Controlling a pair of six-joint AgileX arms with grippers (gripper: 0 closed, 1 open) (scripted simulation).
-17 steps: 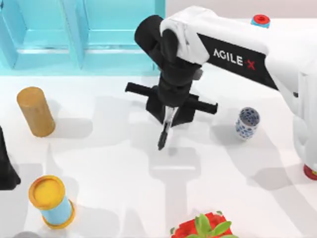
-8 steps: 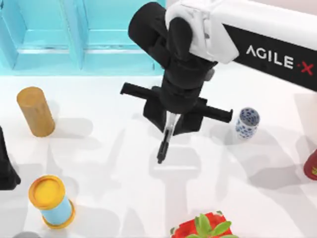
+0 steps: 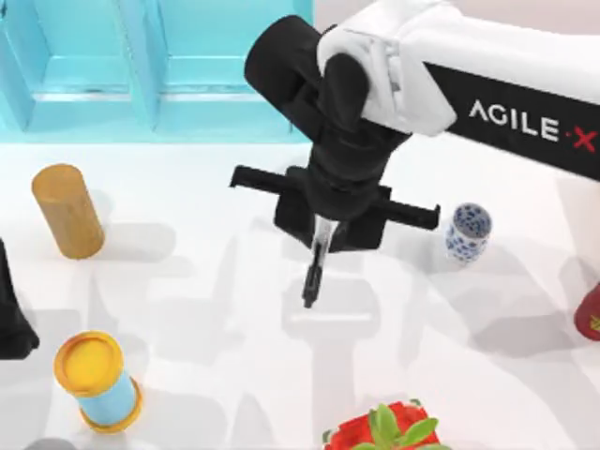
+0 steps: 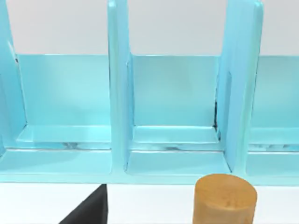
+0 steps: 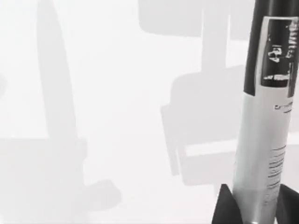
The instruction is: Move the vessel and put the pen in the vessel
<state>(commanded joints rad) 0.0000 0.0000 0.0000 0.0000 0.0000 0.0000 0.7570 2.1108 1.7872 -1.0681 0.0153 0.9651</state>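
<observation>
Right fingers [image 3: 321,246] clamped on pen [image 3: 314,272] above table [image 3: 216,309] centre, vessel [image 3: 467,232] to its right, left arm [image 3: 11,314] parked at left edge.

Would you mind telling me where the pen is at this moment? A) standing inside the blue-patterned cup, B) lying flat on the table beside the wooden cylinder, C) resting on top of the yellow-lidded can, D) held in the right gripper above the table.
D: the right gripper is shut on the pen, which hangs cap-down over the table, off to the left of the vessel.
</observation>
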